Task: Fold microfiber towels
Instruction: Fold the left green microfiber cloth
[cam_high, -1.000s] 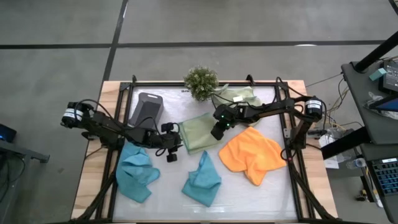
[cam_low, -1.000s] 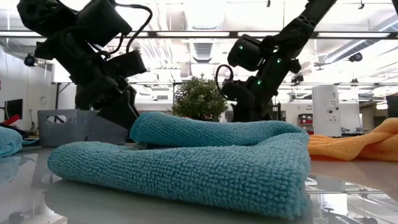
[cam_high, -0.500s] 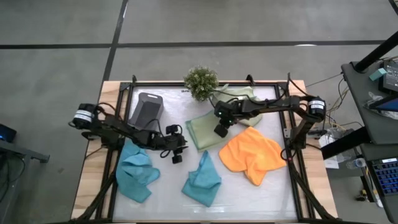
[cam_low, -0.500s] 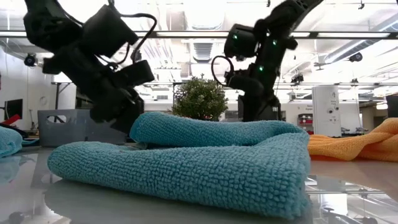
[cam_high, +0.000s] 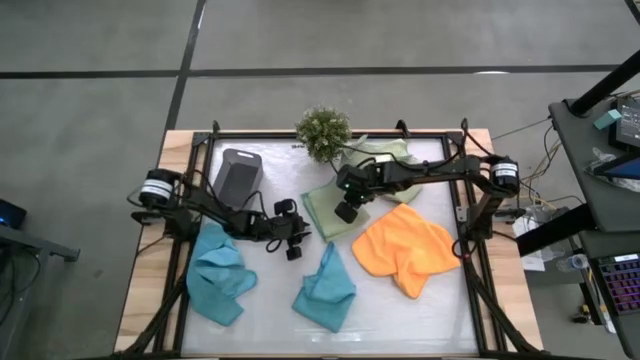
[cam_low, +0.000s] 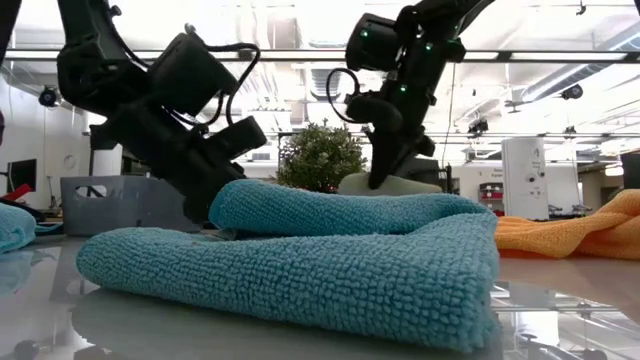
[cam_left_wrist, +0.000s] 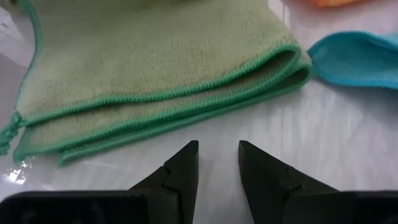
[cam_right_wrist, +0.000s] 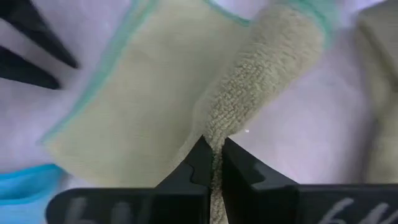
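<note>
We count five soft, nubbly microfiber towels on the smooth, glossy white table (cam_high: 440, 310). Two are pale sage green: one folded towel (cam_high: 322, 210) lies near the middle of the table, its layered edges trimmed in brighter green stitching, and a second green towel (cam_high: 385, 152) is bunched at the far edge, right of the middle. Two are teal: a crumpled teal towel (cam_high: 220, 272) lies by the left edge, and another teal towel (cam_high: 327, 288), loosely doubled into a long shape, lies near the front edge at the middle. One rumpled orange towel (cam_high: 405, 247) spreads toward the right edge.

The right gripper (cam_right_wrist: 213, 163) is closed tight on a pinched-up ridge of the folded towel, lifting that edge into a thick roll above the flat layer. The left gripper (cam_left_wrist: 216, 163) sits low just beside the same towel's stitched left edge, its dark pointed fingers (cam_left_wrist: 184, 165) set a little apart with bare table between them and nothing held.

Bare table shows in front of the folded towel, between it and the two teal towels, and along the front right corner. A single bushy green plant (cam_high: 323, 132) stands at the far edge near the middle, and a single dark grey rectangular tray (cam_high: 235, 176) with rounded corners sits at the far left, just beside the left arm.
</note>
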